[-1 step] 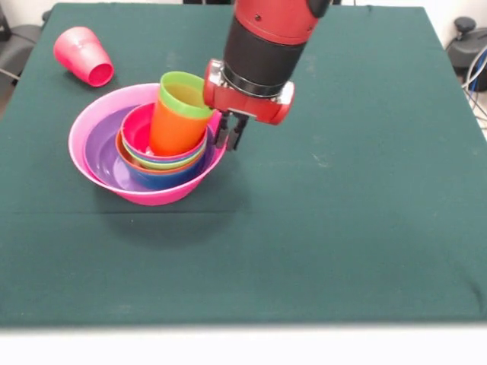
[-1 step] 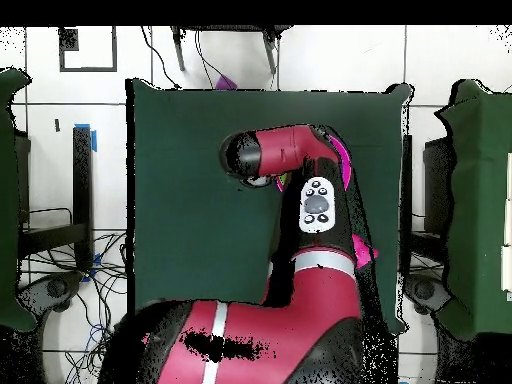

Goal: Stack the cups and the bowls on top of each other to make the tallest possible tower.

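Tower is sitting on the green tabletop, already well built. Pink bowl is serving as base; purple bowl is nesting inside it, and more bowls are showing as stacked rims above: dark blue, orange, lime, light blue, with a red-pink bowl uppermost. Orange cup is standing in that top bowl, tilting away from upright, with the green cup nesting in it.

Red-pink cup is lying on its side on the tabletop, well apart from the tower, beyond the pink bowl's rim. It looks like the one piece left to add; the rest appears done.

Gripper is hanging just beside the tower, at the pink bowl's rim on the side away from the loose cup. Its dark fingers are sitting close together, nearly closed, with the pink bowl's rim between them.

In the overhead view the arm is covering the tower; only slivers of pink are showing beside it.

No brand, label or readable writing is showing anywhere.
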Robot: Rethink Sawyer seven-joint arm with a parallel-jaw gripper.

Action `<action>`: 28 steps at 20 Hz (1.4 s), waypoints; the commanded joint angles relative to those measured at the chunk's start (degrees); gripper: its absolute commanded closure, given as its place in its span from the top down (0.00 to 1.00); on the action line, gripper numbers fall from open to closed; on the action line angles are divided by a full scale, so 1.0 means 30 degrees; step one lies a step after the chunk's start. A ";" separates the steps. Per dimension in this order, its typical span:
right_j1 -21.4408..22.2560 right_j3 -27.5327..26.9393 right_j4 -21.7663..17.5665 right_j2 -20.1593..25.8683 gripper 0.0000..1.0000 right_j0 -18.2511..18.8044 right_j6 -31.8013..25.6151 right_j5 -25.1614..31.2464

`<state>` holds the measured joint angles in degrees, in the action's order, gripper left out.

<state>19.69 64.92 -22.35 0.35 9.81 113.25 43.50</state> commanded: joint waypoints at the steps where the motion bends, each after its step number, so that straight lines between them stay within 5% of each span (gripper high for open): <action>1: -0.1303 -0.1256 0.1336 0.0680 0.00 -0.1074 0.3321 0.1811; 16: -0.3185 -0.4498 0.3880 -0.0744 0.00 -0.3080 0.4782 0.3666; 28: -0.2413 -0.3657 0.5145 -0.1603 0.00 -0.3350 0.4055 0.3912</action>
<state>12.94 54.46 -10.14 -7.86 1.64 114.77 51.52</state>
